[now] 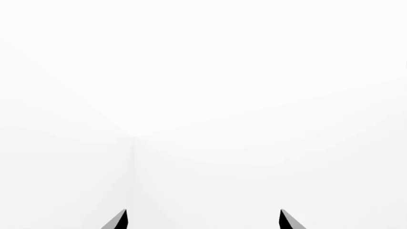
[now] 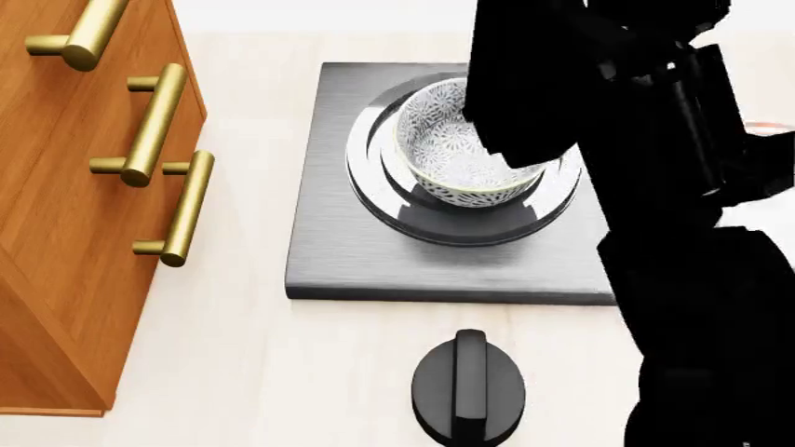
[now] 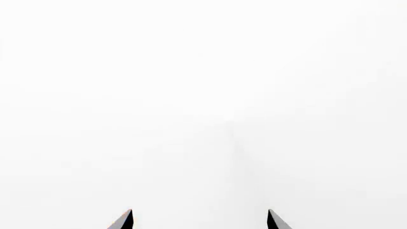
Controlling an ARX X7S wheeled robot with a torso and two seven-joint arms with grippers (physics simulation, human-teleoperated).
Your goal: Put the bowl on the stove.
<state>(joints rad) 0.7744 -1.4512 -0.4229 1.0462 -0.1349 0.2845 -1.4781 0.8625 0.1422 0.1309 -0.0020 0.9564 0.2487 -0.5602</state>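
The speckled grey-blue bowl (image 2: 453, 149) stands upright on the ring burner in the middle of the dark grey stove (image 2: 360, 261). A black arm (image 2: 671, 186) reaches over the stove's right side and hides the bowl's right rim. No fingers can be made out in the head view. The left wrist view shows only a blank white background, with my left gripper (image 1: 203, 213) open and nothing between its fingertips (image 1: 121, 220). My right gripper (image 3: 199, 213) also stands open and empty against white.
A round black knob (image 2: 468, 386) lies on the pale counter in front of the stove. A wooden cabinet (image 2: 62, 233) with brass handles (image 2: 155, 112) stands close to the stove's left side. The arm hides the counter on the right.
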